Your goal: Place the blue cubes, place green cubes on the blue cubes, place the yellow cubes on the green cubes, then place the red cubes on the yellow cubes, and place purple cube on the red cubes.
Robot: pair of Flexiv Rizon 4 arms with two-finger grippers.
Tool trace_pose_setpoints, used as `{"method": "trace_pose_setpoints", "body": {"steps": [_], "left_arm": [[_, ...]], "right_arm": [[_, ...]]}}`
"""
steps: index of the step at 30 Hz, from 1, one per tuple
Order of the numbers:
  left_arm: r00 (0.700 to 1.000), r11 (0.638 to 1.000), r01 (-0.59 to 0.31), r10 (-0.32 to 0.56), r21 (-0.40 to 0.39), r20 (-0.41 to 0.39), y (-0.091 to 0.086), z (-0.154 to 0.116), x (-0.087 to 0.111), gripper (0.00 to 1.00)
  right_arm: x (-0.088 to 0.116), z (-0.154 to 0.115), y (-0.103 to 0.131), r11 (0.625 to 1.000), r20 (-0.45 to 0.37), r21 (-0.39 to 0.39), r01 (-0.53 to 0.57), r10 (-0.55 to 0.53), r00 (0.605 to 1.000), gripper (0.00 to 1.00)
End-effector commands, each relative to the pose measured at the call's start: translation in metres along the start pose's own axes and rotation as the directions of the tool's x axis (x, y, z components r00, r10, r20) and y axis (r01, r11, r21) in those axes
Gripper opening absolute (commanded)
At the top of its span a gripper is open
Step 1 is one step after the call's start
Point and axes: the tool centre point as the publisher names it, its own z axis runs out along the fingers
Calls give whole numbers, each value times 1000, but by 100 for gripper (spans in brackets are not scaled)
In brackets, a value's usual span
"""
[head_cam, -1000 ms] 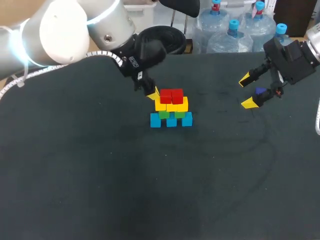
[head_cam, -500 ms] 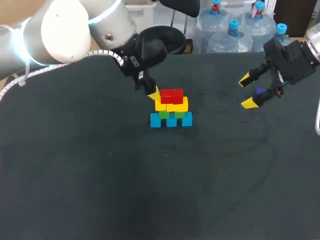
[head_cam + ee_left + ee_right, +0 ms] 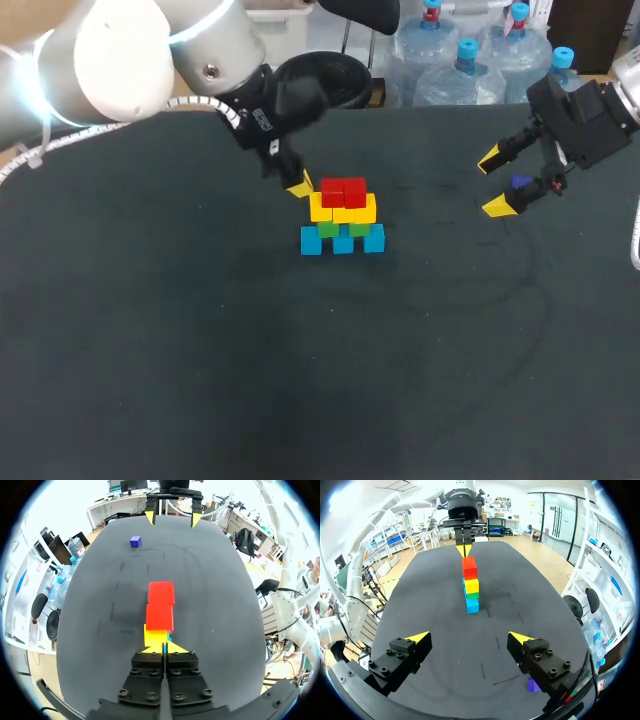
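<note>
In the head view, a stack is seen mid-way across the black cloth-covered table (image 3: 200,380). Small blue cubes (image 3: 342,240) form the base, with green cubes (image 3: 343,229), yellow cubes (image 3: 343,209) and red cubes (image 3: 343,190) layered above. The left gripper (image 3: 300,186) is held just beside the stack's top. The right gripper (image 3: 497,182) is spread wide, well apart from the stack, and the small purple cube (image 3: 520,183) lies on the table by it.

In the left wrist view, the left gripper (image 3: 164,649) is seen clenched on nothing, and the red cubes (image 3: 160,605) lie just ahead.

In the right wrist view, the right gripper (image 3: 470,640) is released. The purple cube (image 3: 533,685) is seen ungrasped on the table beneath one finger.
</note>
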Motion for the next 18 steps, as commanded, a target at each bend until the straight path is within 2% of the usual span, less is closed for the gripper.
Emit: {"method": "trace_pose_setpoints", "body": {"steps": [1, 2, 10, 18], "left_arm": [[1000, 1000, 10, -10, -15, -21, -9, -15, 9, 81], [999, 1000, 20, -20, -18, -28, -11, -18, 12, 100], [994, 999, 36, -38, -26, -101, -23, -32, 39, 100], [994, 999, 22, -25, -36, -108, -29, -39, 57, 100]], "right_arm": [[0, 1, -1, 1000, 2, -2, 1, -1, 1000, 100], [0, 1, -1, 1000, 2, -2, 1, -1, 1000, 100], [0, 1, -1, 1000, 2, -2, 1, -1, 1000, 100], [0, 1, -1, 1000, 2, -2, 1, -1, 1000, 100]]}}
